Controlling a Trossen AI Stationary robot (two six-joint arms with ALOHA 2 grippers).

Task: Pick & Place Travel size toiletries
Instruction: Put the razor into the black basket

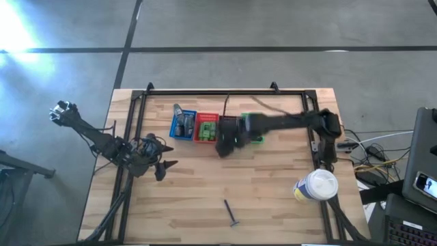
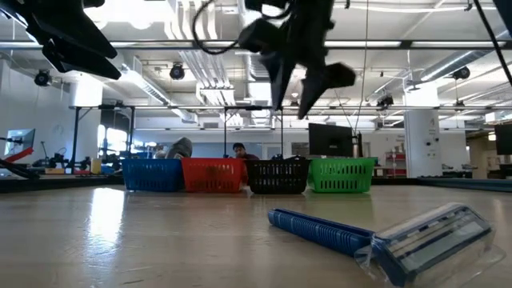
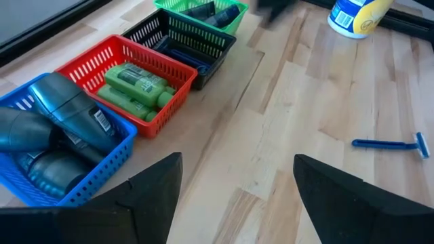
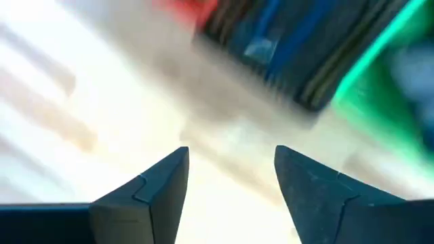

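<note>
One dark-blue razor point(image 1: 232, 213) lies flat on the wood near the table's near edge; it also shows in the low view point(image 2: 384, 236) and the left wrist view point(image 3: 390, 143). The other toiletries lie in four baskets: grey bottles point(image 3: 47, 122) in the blue one, green tubes point(image 3: 135, 88) in the red one, razors point(image 3: 186, 57) in the black one, black tubes point(image 3: 207, 12) in the green one. My right gripper point(image 1: 225, 145) hangs open and empty just on the near side of the black basket point(image 4: 271, 41). My left gripper point(image 3: 237, 176) waits open over the left of the table.
The four baskets point(image 1: 217, 128) stand in a row at the table's far middle. A large white tub point(image 1: 316, 186) with a yellow label stands near the right edge. A dark frame point(image 1: 225, 92) runs round the table. Bare wood lies between the baskets and the razor.
</note>
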